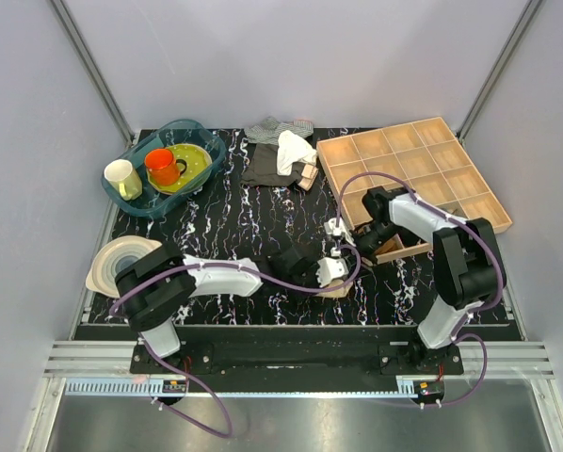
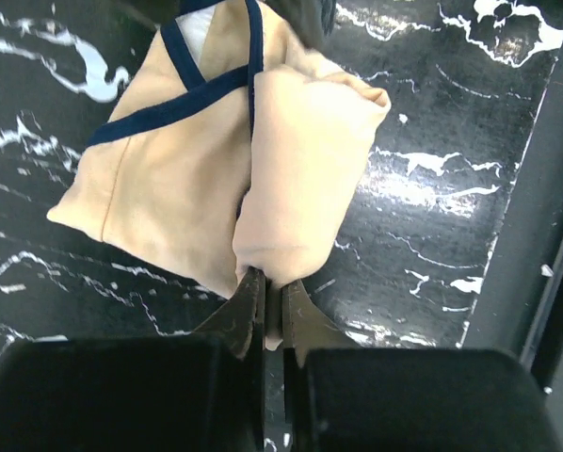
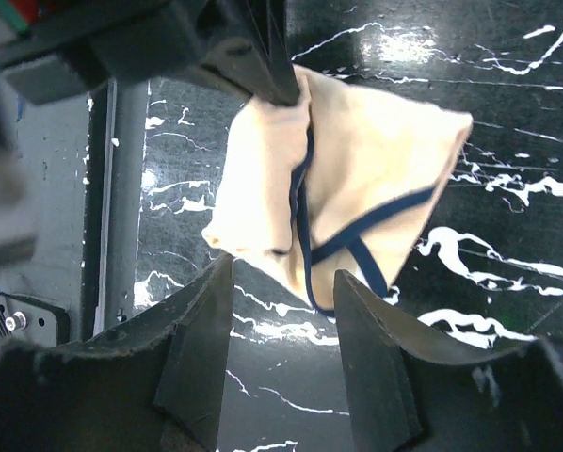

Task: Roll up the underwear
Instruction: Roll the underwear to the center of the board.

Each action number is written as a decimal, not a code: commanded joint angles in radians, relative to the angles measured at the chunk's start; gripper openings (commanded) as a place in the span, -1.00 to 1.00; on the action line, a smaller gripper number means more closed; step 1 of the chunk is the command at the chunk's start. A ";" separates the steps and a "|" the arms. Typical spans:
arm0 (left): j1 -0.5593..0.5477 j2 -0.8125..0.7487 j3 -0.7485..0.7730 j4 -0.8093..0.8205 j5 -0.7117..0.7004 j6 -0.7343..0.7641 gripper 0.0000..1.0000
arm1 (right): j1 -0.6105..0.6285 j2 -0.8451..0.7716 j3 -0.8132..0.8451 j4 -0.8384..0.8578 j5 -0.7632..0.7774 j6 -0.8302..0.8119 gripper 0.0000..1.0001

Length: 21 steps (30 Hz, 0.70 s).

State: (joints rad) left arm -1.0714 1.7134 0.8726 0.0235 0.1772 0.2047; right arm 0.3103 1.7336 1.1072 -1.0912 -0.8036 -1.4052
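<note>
The underwear (image 2: 197,160) is pale beige with thin dark edging and lies partly folded on the black marbled table near its front edge. One side is folded over into a thick flap. My left gripper (image 2: 272,282) is shut on the near end of that flap. In the right wrist view the underwear (image 3: 366,169) lies just beyond my right gripper (image 3: 283,278), which is open and empty, low over the table. In the top view both grippers meet at the table's front middle, the left gripper (image 1: 325,277) and the right gripper (image 1: 344,250), over the mostly hidden underwear (image 1: 338,291).
A blue tub (image 1: 199,136) with cups and a plate stands at the back left. A pile of clothes (image 1: 280,151) lies at the back middle. A wooden compartment tray (image 1: 413,169) is at the back right. A white bowl (image 1: 120,260) sits at the left edge.
</note>
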 commanded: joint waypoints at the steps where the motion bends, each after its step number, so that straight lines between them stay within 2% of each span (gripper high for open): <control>1: 0.002 -0.026 -0.038 -0.212 -0.032 -0.178 -1.00 | -0.036 -0.066 0.008 0.011 -0.028 0.018 0.10; 7: -0.015 0.043 0.101 -0.391 0.048 -0.252 -1.00 | -0.143 -0.143 -0.041 0.037 -0.034 0.045 0.11; 10: -0.015 0.126 0.192 -0.509 0.114 -0.216 -1.00 | -0.224 -0.205 -0.069 0.034 -0.055 0.025 0.11; 14: -0.006 0.253 0.405 -0.701 0.235 -0.134 -1.00 | -0.289 -0.302 -0.133 0.019 -0.074 -0.029 0.12; 17: 0.022 0.343 0.501 -0.789 0.328 -0.078 -1.00 | -0.347 -0.370 -0.173 -0.039 -0.098 -0.127 0.12; 21: 0.066 0.468 0.612 -0.902 0.415 -0.007 -1.00 | -0.355 -0.434 -0.216 -0.157 -0.105 -0.319 0.11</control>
State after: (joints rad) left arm -1.0317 2.0327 1.4288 -0.6540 0.4614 0.1051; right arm -0.0303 1.3636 0.9279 -1.1133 -0.8589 -1.5089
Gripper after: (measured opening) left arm 0.037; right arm 0.557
